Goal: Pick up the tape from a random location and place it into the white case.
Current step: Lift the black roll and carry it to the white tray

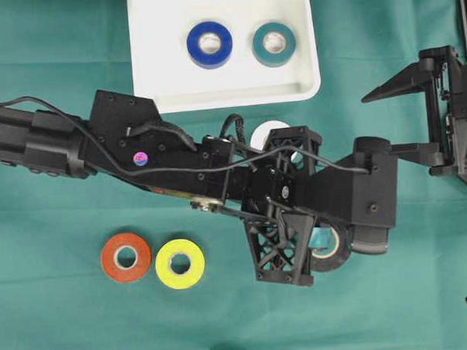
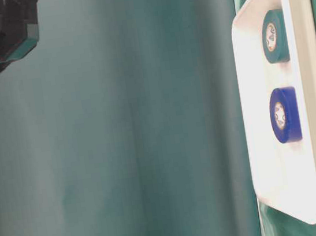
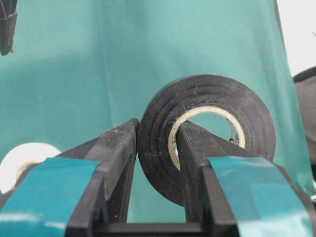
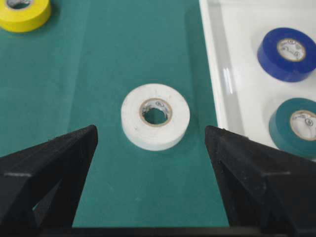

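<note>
The step in hand is the pickup of one roll: the left gripper [image 3: 155,148] has its jaws pinched on the wall of the black tape [image 3: 207,128], one finger inside the core hole and the other against the outer face. In the left wrist view the roll hangs tilted between the fingers, above the green cloth [image 3: 98,64]. In the overhead view the black tape [image 1: 330,248] shows only partly under the gripper, well apart from the white case [image 1: 226,86].

The next move, as judged, calls for a carry toward the white case, which lies at the far edge of the table. The blue tape [image 1: 209,44] and the teal tape [image 1: 273,44] already lie inside it, so the release point should fall on a bare part of the floor.

The right gripper [image 4: 150,143] stands with jaws spread wide and holds nothing. The white tape [image 4: 155,116] lies flat on the cloth ahead of it, between the two fingers in that view and just beside the case rim.

The orange tape [image 1: 125,257] and the yellow tape [image 1: 180,263] lie on the cloth, touching or nearly so.
</note>
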Controlling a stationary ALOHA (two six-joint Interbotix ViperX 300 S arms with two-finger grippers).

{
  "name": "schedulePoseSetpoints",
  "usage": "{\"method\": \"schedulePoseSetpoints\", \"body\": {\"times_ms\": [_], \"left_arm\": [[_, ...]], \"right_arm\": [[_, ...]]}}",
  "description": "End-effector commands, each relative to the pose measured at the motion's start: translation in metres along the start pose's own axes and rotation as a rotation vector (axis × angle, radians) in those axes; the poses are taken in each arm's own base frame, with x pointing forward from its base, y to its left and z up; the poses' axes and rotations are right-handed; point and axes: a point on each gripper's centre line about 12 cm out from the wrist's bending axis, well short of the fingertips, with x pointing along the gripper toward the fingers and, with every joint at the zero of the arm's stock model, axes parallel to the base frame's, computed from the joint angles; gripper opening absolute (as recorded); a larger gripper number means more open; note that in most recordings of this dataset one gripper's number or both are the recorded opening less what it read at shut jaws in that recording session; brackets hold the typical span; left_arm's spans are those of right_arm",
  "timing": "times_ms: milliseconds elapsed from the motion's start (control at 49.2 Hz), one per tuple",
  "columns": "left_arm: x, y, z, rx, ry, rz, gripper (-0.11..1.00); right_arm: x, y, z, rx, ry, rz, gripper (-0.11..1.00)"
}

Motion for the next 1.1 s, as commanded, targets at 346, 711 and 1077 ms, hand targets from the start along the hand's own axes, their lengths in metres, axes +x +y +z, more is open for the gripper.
{"method": "schedulePoseSetpoints", "body": {"times_ms": [346,711,1077], "left_arm": [[-0.039,0.049,0.004,-0.060,-0.039,0.067,0.21],[-0.062,0.147,-0.030,-0.213,-0.057,0.206,0.21],[-0.079,0.188,-0.061,-0.288,-0.056,0.275,0.21]], "right_arm": [[0.001,0.000,0.003,-0.002,-0.005,-0.001,0.87],[0.000,0.000,0.004,-0.001,-0.005,-0.002,0.87],[0.000,-0.003,0.004,0.001,-0.006,-0.014,0.87]]}}
